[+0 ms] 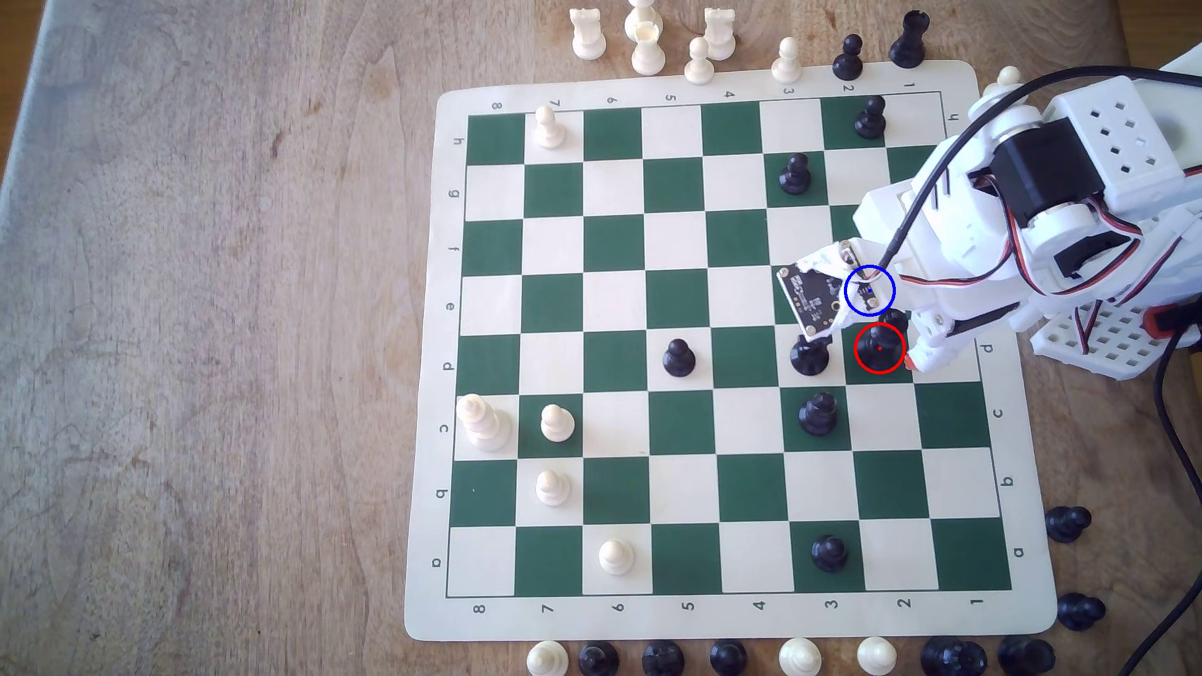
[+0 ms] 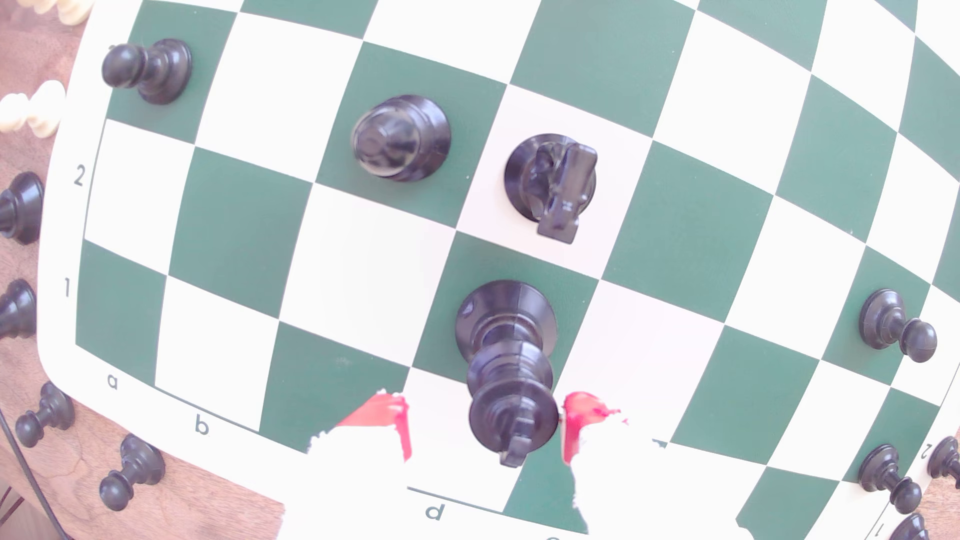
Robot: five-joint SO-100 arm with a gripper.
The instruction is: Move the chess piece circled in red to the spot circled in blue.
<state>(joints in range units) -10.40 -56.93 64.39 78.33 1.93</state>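
Two red-tipped fingers (image 2: 387,415) of our pincer (image 2: 483,420) stand apart, one on each side of the tall black king (image 2: 506,363). In the wrist view the king's head sits right in the gap between them. We cannot tell if a finger touches it yet, so we say the pincer is spread wide and holds nothing.

We see the king (image 1: 879,341) standing upright on its green square, inside the red ring, near the exterior view's right edge of the chess board (image 1: 650,624). Its long axis points straight up from the board. The fingers sit level with its head, not its wide base.

We find the blue-ringed spot (image 1: 870,291) on the next square, just beside the king's square, toward the far side in the exterior view. Our arm's white wrist bracket covers most of that spot.

A black knight (image 2: 553,184) stands on the cream square just beside the king, and a black pawn (image 2: 400,137) stands a bit farther off. We think the next move is to squeeze the head, lift, and slide over one square.
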